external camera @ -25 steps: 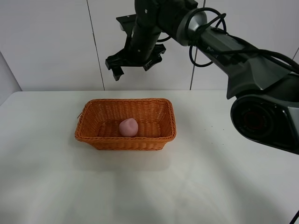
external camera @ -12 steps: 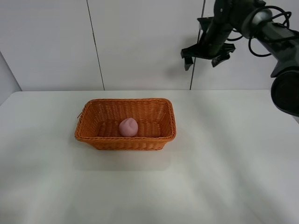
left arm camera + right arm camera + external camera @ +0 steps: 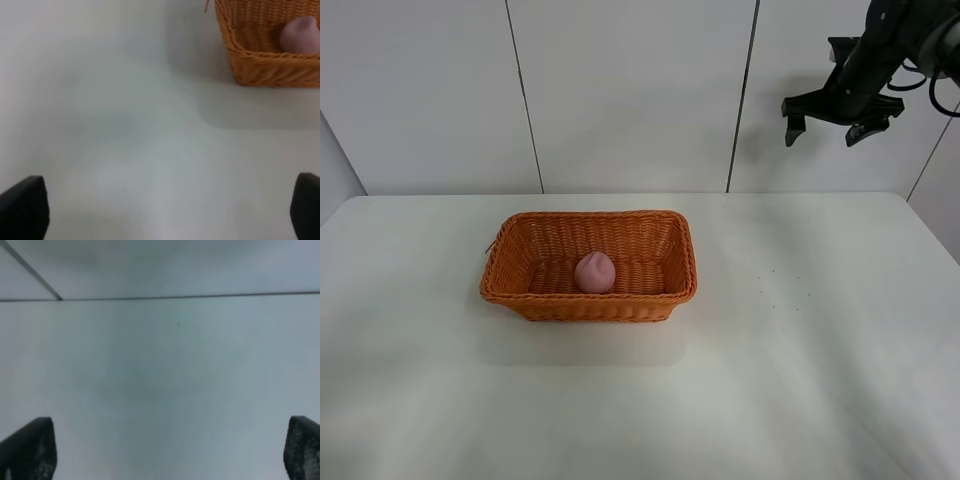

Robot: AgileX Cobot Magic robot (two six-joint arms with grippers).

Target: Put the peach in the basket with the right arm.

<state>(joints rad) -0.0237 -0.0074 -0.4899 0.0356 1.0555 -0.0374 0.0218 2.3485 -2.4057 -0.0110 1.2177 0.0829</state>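
White wall panels [image 3: 620, 90] stand behind a plain white counter [image 3: 770, 380]. Toward the back edge of that counter, somewhat nearer its left edge than its right, the basket [image 3: 590, 305] is set. The peach [image 3: 595, 272] is seen lying inside it on the woven floor. The right arm [image 3: 868, 62] is held high above the back right corner, well apart from the basket. Its jaws are spread apart with nothing between them, and only a pale bare surface is framed between the right fingertips [image 3: 27, 447]. The left arm's jaws are likewise parted and empty, the left fingertips [image 3: 22, 207] being poised over bare counter beside the basket. The task is judged to be done, the fruit being placed and released. At most, parking of the arm is left.
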